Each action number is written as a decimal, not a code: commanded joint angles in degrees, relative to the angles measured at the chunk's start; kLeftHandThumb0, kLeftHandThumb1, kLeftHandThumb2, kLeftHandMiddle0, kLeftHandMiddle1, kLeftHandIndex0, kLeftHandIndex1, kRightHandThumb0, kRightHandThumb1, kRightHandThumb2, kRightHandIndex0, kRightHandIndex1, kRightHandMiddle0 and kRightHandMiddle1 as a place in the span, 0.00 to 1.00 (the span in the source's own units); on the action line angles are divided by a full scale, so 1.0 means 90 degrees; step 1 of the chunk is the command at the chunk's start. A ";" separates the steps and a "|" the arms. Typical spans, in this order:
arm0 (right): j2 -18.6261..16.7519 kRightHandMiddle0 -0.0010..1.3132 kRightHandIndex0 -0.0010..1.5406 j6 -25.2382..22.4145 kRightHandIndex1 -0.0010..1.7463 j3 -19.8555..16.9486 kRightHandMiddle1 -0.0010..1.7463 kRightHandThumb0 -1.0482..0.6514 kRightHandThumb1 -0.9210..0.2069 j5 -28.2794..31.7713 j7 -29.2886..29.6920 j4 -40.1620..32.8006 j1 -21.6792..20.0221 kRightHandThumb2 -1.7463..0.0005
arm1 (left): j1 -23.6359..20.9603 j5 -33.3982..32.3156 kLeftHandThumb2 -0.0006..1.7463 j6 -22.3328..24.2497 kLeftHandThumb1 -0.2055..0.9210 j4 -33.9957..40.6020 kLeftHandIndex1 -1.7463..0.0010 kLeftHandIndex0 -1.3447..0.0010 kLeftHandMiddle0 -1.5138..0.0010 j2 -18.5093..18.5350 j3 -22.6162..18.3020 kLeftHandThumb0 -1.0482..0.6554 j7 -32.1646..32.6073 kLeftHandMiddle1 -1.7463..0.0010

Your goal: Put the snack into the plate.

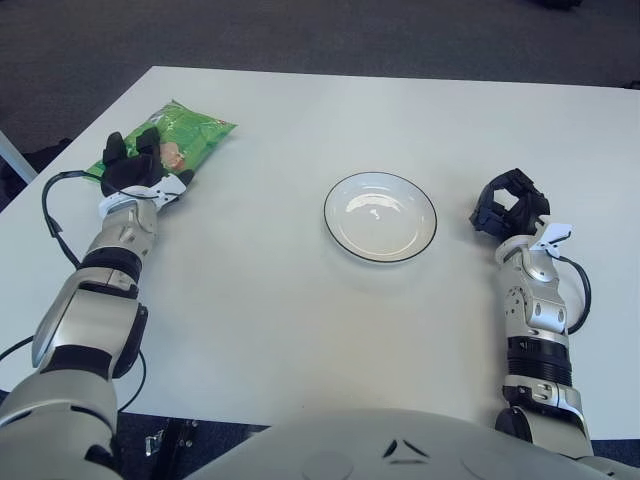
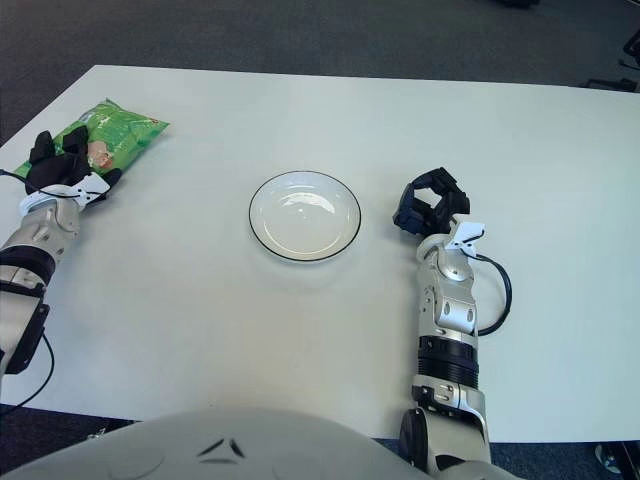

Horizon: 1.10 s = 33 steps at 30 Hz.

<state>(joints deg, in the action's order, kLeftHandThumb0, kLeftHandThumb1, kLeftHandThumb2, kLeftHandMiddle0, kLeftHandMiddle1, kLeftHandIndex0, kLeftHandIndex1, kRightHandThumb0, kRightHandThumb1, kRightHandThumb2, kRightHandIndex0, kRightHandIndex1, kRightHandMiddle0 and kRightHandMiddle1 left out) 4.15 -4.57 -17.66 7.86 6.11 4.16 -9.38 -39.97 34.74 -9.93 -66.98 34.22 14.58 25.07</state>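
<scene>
One snack bag (image 1: 175, 137), one plate (image 1: 380, 216), left robot hand (image 1: 140, 172) open

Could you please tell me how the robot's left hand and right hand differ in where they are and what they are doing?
The left hand is on the green snack bag at the table's far left, while the right hand is right of the plate and touches nothing. The left hand's fingers lie over the bag; the right hand's are curled and empty. Both are black, on silver arms.

Our left hand (image 1: 138, 172) reaches far out, fingers spread open. Our right hand (image 1: 509, 208) stands up, fingers curled, holding nothing.
</scene>
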 commanded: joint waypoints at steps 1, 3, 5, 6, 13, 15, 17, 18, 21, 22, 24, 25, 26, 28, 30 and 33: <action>-0.0161 0.48 0.84 -0.0087 1.00 -0.0045 1.00 0.33 0.55 0.0032 0.0048 0.0224 0.0668 0.23 | 0.0205 0.0011 0.39 -0.0084 1.00 -0.0161 0.66 1.00 0.95 -0.0221 0.0172 0.01 -0.0109 0.90; -0.0158 0.48 0.85 -0.0085 1.00 -0.0040 1.00 0.33 0.55 0.0027 0.0048 0.0222 0.0670 0.23 | 0.0207 0.0008 0.37 -0.0131 1.00 -0.0175 0.64 1.00 0.98 -0.0231 0.0206 0.01 -0.0069 0.83; -0.0159 0.48 0.85 -0.0080 1.00 -0.0027 1.00 0.33 0.55 0.0013 0.0049 0.0211 0.0678 0.23 | 0.0213 0.0022 0.33 -0.0211 0.98 -0.0201 0.59 1.00 0.99 -0.0248 0.0251 0.04 0.0004 0.73; -0.0160 0.48 0.85 -0.0072 1.00 -0.0021 1.00 0.33 0.55 0.0009 0.0044 0.0206 0.0684 0.23 | 0.0216 0.0030 0.30 -0.0264 0.96 -0.0223 0.57 1.00 0.99 -0.0257 0.0272 0.06 0.0058 0.69; -0.0161 0.49 0.85 -0.0023 1.00 -0.0019 1.00 0.33 0.56 0.0033 0.0000 0.0213 0.0692 0.23 | 0.0215 0.0035 0.61 -0.0462 0.43 -0.0326 0.30 1.00 1.00 -0.0281 0.0362 0.32 0.0396 0.41; -0.0167 0.49 0.85 -0.0022 1.00 -0.0022 1.00 0.33 0.56 0.0050 -0.0014 0.0208 0.0693 0.23 | 0.0206 0.0043 0.69 -0.0476 0.34 -0.0353 0.23 1.00 1.00 -0.0291 0.0377 0.40 0.0539 0.34; -0.0166 0.49 0.85 -0.0012 1.00 -0.0025 1.00 0.33 0.56 0.0068 -0.0038 0.0211 0.0694 0.23 | 0.0184 0.0064 0.76 -0.0445 0.27 -0.0384 0.16 0.98 1.00 -0.0303 0.0396 0.49 0.0691 0.26; -0.0164 0.49 0.85 -0.0007 1.00 -0.0026 1.00 0.33 0.56 0.0075 -0.0049 0.0213 0.0695 0.23 | 0.0171 0.0074 0.81 -0.0426 0.26 -0.0400 0.10 0.96 1.00 -0.0308 0.0407 0.56 0.0756 0.18; -0.0161 0.49 0.85 -0.0008 1.00 -0.0029 1.00 0.33 0.56 0.0085 -0.0069 0.0214 0.0697 0.22 | 0.0132 0.0106 0.87 -0.0346 0.24 -0.0450 0.03 0.91 1.00 -0.0318 0.0450 0.66 0.0951 0.07; -0.0160 0.49 0.85 -0.0012 1.00 -0.0032 1.00 0.33 0.56 0.0090 -0.0074 0.0213 0.0697 0.22 | 0.0118 0.0123 0.89 -0.0307 0.24 -0.0467 0.02 0.90 1.00 -0.0324 0.0467 0.68 0.1041 0.05; -0.0163 0.49 0.85 -0.0022 1.00 -0.0036 1.00 0.33 0.56 0.0092 -0.0074 0.0209 0.0697 0.22 | 0.0091 0.0151 0.91 -0.0220 0.24 -0.0505 0.01 0.87 1.00 -0.0339 0.0504 0.71 0.1226 0.02; -0.0165 0.49 0.85 -0.0028 1.00 -0.0038 1.00 0.33 0.56 0.0090 -0.0071 0.0207 0.0697 0.22 | 0.0077 0.0163 0.91 -0.0174 0.25 -0.0524 0.01 0.83 0.96 -0.0347 0.0523 0.73 0.1317 0.02; -0.0167 0.49 0.85 -0.0032 1.00 -0.0039 1.00 0.33 0.56 0.0088 -0.0070 0.0205 0.0696 0.22 | 0.0067 0.0166 0.92 -0.0147 0.25 -0.0540 0.00 0.80 0.93 -0.0353 0.0541 0.74 0.1375 0.01; -0.0167 0.49 0.85 -0.0025 1.00 -0.0040 1.00 0.33 0.56 0.0090 -0.0080 0.0206 0.0699 0.22 | 0.0045 0.0139 0.86 -0.0088 0.33 -0.0573 0.00 0.72 0.81 -0.0374 0.0549 0.80 0.1469 0.00; -0.0161 0.49 0.85 -0.0011 1.00 -0.0035 1.00 0.33 0.56 0.0085 -0.0091 0.0210 0.0703 0.22 | 0.0038 0.0106 0.82 -0.0090 0.37 -0.0583 0.00 0.61 0.69 -0.0386 0.0551 0.85 0.1545 0.00; -0.0142 0.49 0.85 -0.0001 1.00 -0.0018 1.00 0.33 0.56 0.0052 -0.0096 0.0216 0.0712 0.22 | 0.0057 0.0019 0.83 -0.0117 0.36 -0.0507 0.00 0.45 0.59 -0.0418 0.0505 0.90 0.1606 0.00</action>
<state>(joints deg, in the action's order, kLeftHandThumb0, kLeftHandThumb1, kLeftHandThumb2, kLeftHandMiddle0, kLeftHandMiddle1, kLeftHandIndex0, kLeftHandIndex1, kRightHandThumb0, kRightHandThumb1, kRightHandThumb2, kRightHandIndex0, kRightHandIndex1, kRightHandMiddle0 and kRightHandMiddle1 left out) 4.18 -4.68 -17.58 7.97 5.43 3.92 -9.19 -42.11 34.76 -12.22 -70.02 31.79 18.58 40.51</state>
